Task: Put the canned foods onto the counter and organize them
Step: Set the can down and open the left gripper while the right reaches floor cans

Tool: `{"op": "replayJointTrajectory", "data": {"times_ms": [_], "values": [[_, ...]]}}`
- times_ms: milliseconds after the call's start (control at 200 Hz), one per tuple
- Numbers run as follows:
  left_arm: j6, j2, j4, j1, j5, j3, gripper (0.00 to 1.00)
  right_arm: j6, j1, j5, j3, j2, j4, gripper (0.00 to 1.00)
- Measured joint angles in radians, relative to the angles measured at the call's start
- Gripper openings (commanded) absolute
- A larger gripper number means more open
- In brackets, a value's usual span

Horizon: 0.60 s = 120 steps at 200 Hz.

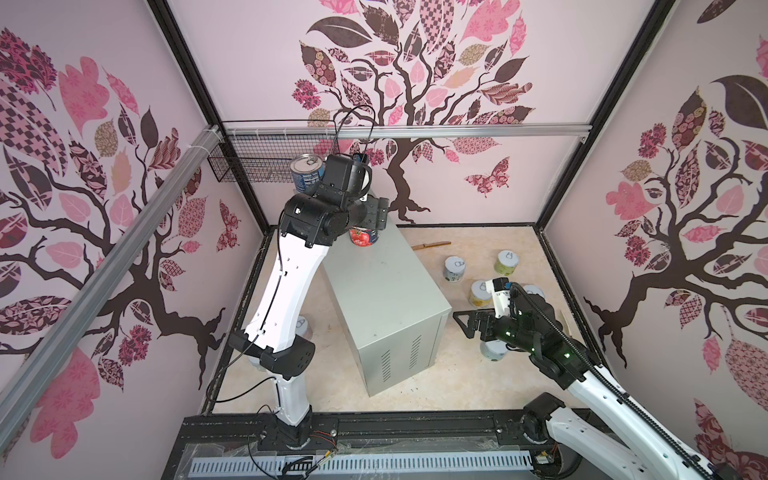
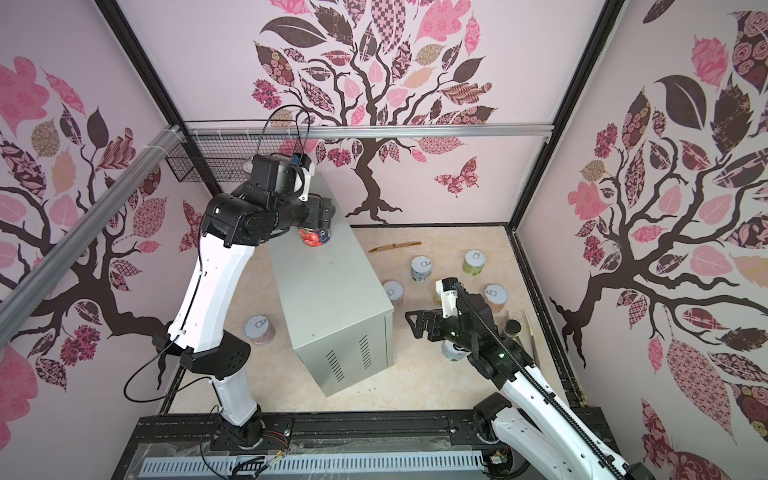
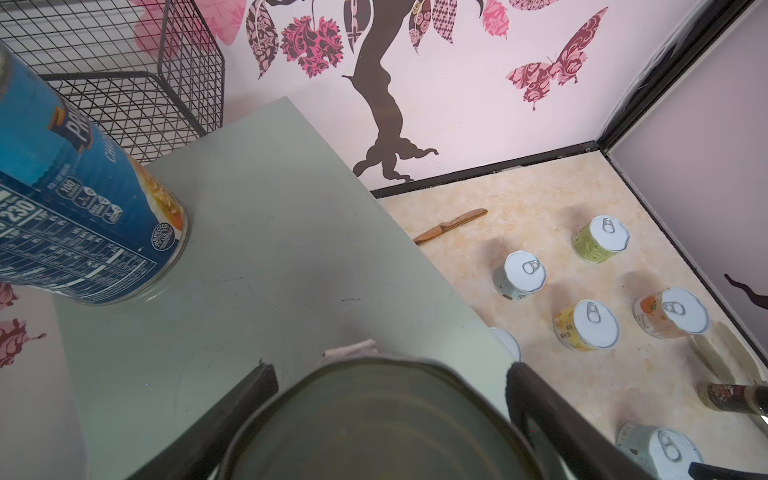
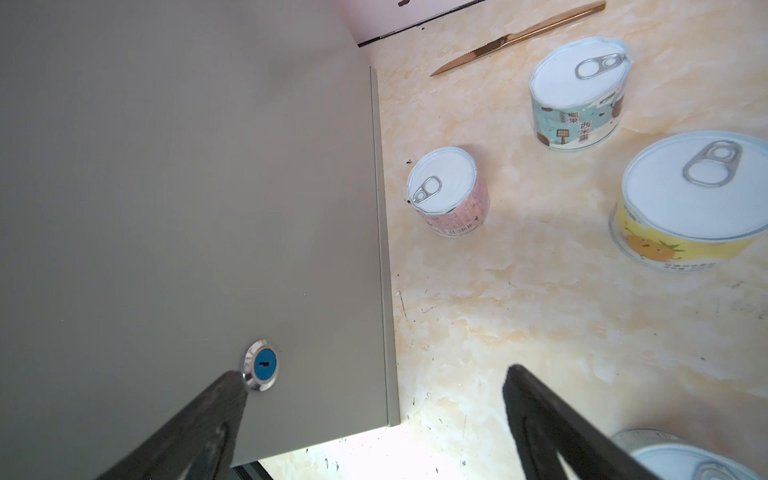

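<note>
The left claw (image 3: 386,372) is spread open astride the red tin (image 1: 365,237), set upright on the counter (image 1: 386,299) near its far end; the blue tin (image 1: 306,170) is stood at the far left corner. Short tins (image 2: 421,269) are scattered on the marbled floor (image 2: 415,386) between tree-patterned walls (image 1: 457,187). The right claw (image 4: 373,372) is held wide open, empty, beside the counter's near right corner.

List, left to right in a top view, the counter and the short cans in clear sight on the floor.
Lone can → counter → pink can → pale-blue can → green can → orange can.
</note>
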Motion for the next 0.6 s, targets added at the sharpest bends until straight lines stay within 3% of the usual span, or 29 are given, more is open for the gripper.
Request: {"op": "replayJointTrajectory", "data": {"times_ms": [105,365,600], "values": [[0.009,0.002,0.009,0.007,0.0,0.003,0.98,-0.003,0.0,0.0,0.018,-0.012,-0.006,1.0],[0.017,-0.027,0.056,0.01,0.01,-0.001,0.98,-0.044,0.0,0.016,0.129,-0.04,-0.069,1.0],[0.017,-0.258,0.13,0.01,0.034,-0.105,0.98,-0.106,0.0,0.031,0.287,-0.01,-0.14,1.0]]}}
